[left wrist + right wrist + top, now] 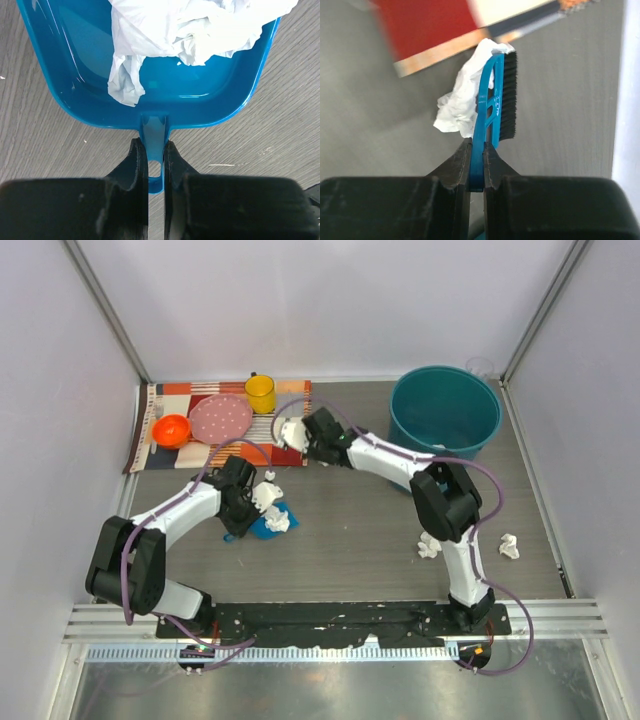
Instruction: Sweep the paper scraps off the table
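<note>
Right hand [476,148] pinches the brush [503,95] by its handle, with the brush's long axis running straight out from the fingers. One wad [459,107] touches the brush's back, the side away from the bristles, right at the mat [435,30] edge. Left hand [155,149] is pressed together on the pan [60,70] handle. The pan is on the surface [360,560] with scraps [185,25] already in it. From the top view the pan sits nearward and slightly left of the wad, apart from it. So the wad is on the wrong face: the brush likely must go round to its far side, bristles toward the pan, then pull nearward. Loose scraps [430,545] lie on the surface at the right, nearer the right arm.
</note>
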